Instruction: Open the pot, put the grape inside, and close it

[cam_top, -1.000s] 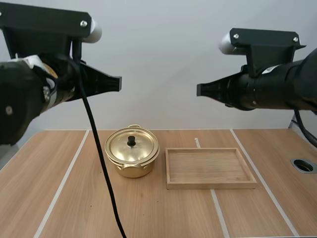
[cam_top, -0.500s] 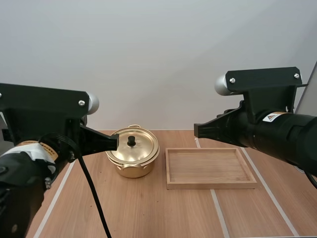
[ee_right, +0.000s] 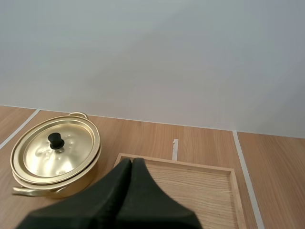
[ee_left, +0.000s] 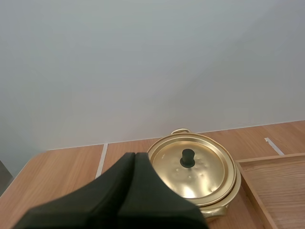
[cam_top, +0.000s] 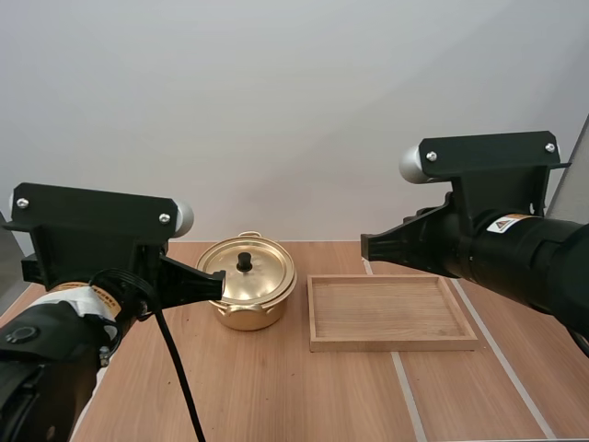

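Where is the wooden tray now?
In the high view, the wooden tray lies on the table, just right of the lidded pot, not touching it.

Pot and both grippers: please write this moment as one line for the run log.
pot: on table, lid on | tray: right of pot, empty | left gripper: shut, near pot | right gripper: shut, above tray
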